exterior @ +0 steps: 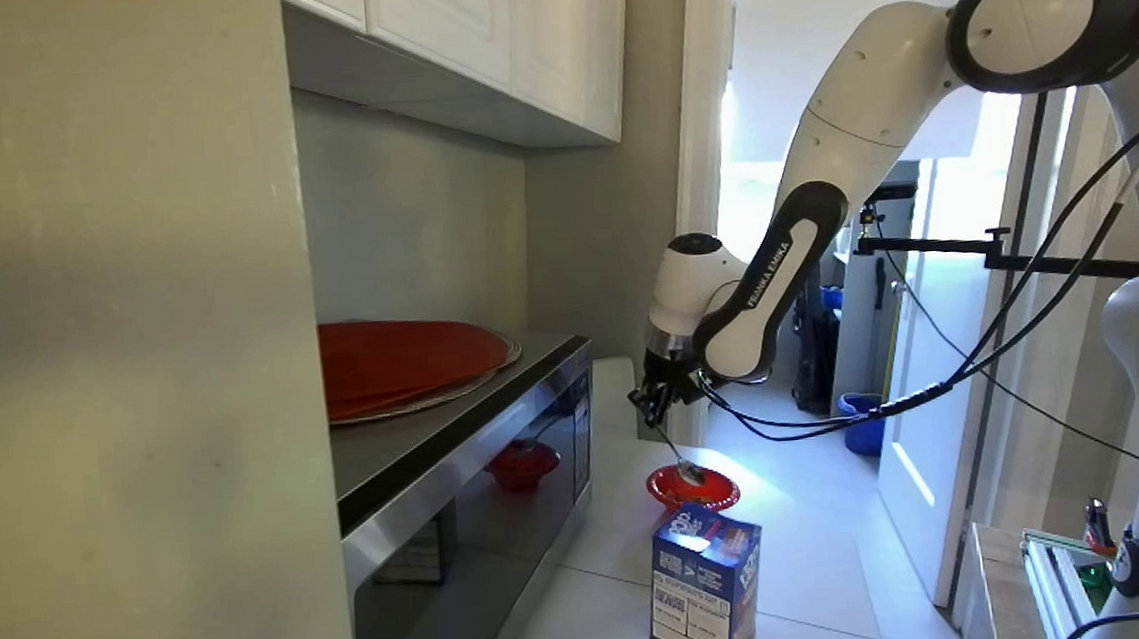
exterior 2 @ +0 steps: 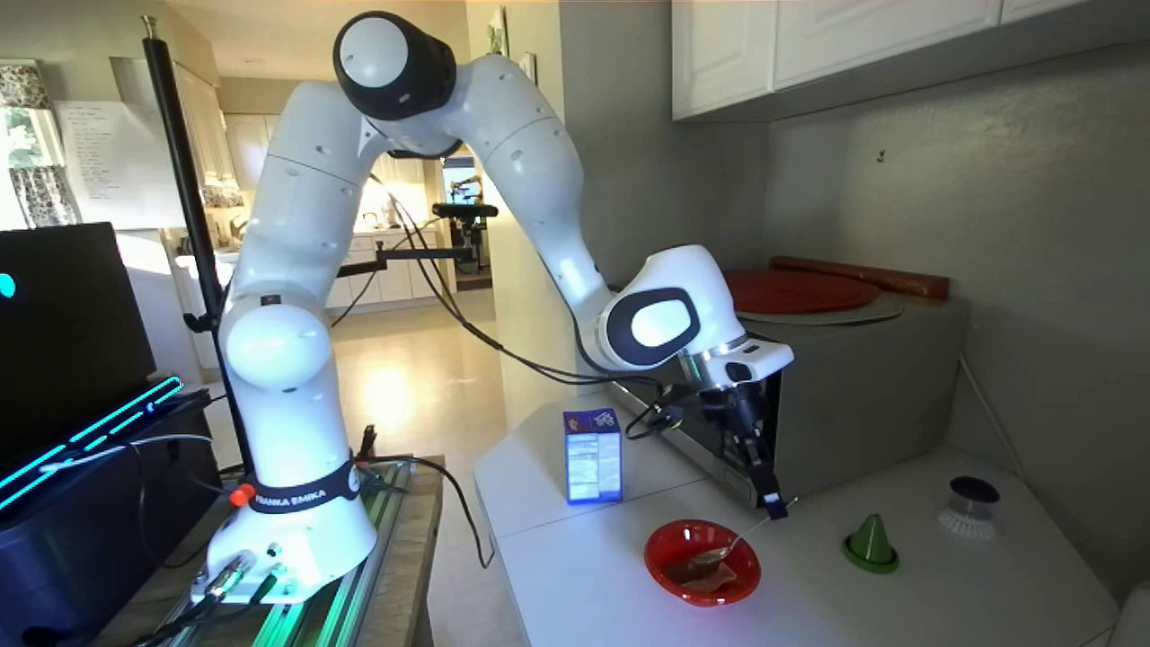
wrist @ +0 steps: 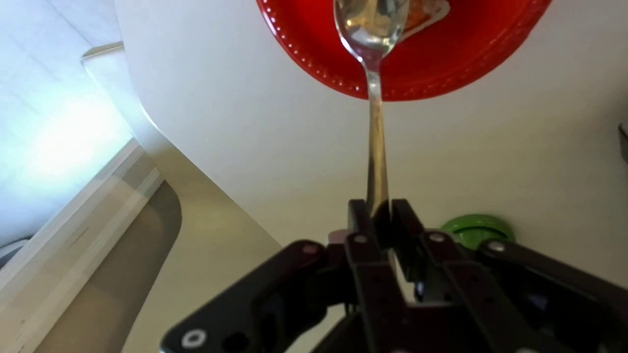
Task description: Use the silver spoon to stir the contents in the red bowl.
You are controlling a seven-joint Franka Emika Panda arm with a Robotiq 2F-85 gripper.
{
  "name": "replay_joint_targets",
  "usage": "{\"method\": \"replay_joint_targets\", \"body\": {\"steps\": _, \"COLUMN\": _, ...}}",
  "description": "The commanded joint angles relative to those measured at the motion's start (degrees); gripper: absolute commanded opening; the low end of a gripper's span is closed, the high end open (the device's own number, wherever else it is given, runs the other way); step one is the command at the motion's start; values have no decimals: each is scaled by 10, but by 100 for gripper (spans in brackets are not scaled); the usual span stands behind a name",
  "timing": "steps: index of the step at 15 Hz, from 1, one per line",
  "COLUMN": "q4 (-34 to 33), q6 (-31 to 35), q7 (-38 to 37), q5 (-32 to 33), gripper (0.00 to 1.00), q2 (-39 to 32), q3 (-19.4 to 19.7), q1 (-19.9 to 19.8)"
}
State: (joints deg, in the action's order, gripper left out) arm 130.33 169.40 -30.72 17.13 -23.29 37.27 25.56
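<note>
Gripping the spoon (wrist: 376,127) by its handle, the hand (wrist: 381,212) holds the far end within the bowl (wrist: 456,63) on the bench (exterior 2: 584,575); contact with the contents (exterior 2: 710,578) is unclear. A wide sweep could catch the rim and slide the bowl, or resistance could twist the slim handle.

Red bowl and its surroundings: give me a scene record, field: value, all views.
gripper: shut on silver spoon, by the handle
silver spoon: tilted, head inside red bowl; contact with contents unclear
contents: brownish pieces, cannot tell what
red bowl: upright on white surface
carton: blue and white, standing, apart from red bowl
green cone: on white surface, apart from red bowl
brush: dark top, pale bristles down
microwave: large flat red dish on top
</note>
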Motion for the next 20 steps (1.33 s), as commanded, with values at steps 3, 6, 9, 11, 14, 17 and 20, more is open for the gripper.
{"method": "replay_joint_targets", "body": {"steps": 3, "q4": 22, "q6": 12, "q7": -62, "q5": 50, "gripper": 4, "q2": -22, "q3": 110, "q1": 99}}
{"method": "replay_joint_targets", "body": {"steps": 6, "q4": 28, "q6": 10, "q7": -48, "q5": 31, "gripper": 4, "q2": -41, "q3": 123, "q1": 120}}
{"method": "replay_joint_targets", "body": {"steps": 9, "q4": 29, "q6": 11, "q7": -40, "q5": 20, "gripper": 4, "q2": -52, "q3": 125, "q1": 133}}
{"method": "replay_joint_targets", "body": {"steps": 11, "q4": 24, "q6": 12, "q7": -36, "q5": 14, "gripper": 4, "q2": -57, "q3": 120, "q1": 139}}
{"method": "replay_joint_targets", "body": {"steps": 14, "q4": 15, "q6": 11, "q7": -33, "q5": 10, "gripper": 4, "q2": -59, "q3": 115, "q1": 146}}
{"method": "replay_joint_targets", "body": {"steps": 17, "q4": 1, "q6": 9, "q7": -29, "q5": -4, "gripper": 4, "q2": -59, "q3": 99, "q1": 134}}
{"method": "replay_joint_targets", "body": {"steps": 20, "q4": -14, "q6": 5, "q7": -28, "q5": -21, "gripper": 4, "q2": -65, "q3": 79, "q1": 114}}
